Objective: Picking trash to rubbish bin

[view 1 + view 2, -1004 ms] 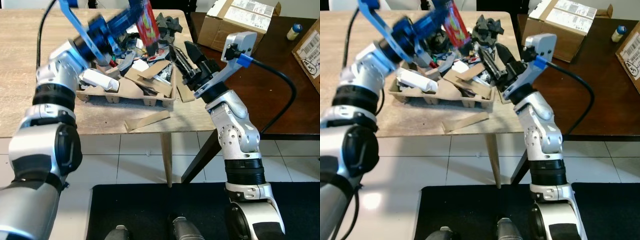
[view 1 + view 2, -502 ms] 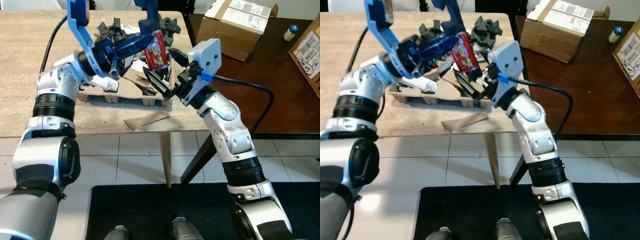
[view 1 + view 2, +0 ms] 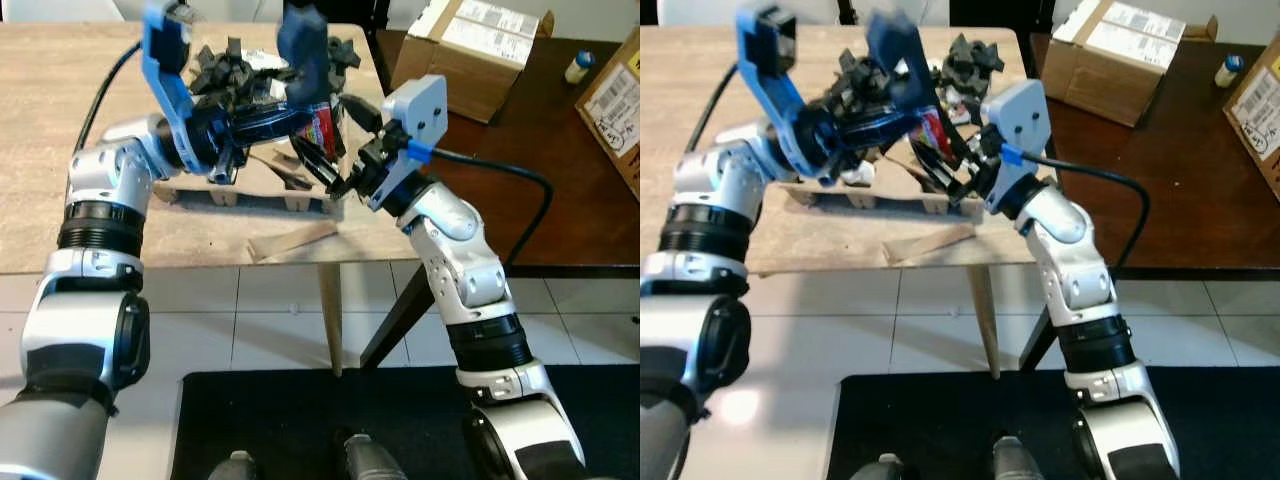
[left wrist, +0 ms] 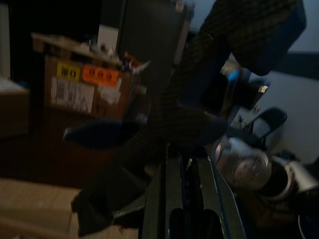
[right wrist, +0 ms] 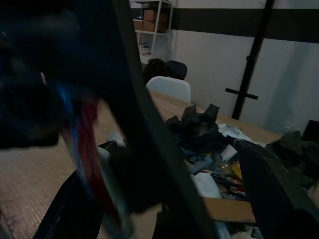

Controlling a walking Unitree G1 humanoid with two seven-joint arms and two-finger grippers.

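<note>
A red snack wrapper hangs above the right end of a cardboard tray piled with trash, and my left gripper is shut on it. The wrapper shows as a red blur in the right wrist view. My right gripper reaches in from the right at the tray's front right corner. It is open, its black fingers spread close beside the wrapper. Whether they touch it I cannot tell. The tray stands on a light wooden table.
A loose cardboard strip lies near the table's front edge. To the right stands a dark brown table carrying cardboard boxes and a small bottle. White tiled floor and a black mat lie below.
My left gripper has lowered the red wrapper and brought it right, toward the right gripper. The right gripper swung in to the tray's front right corner and has stayed there.
</note>
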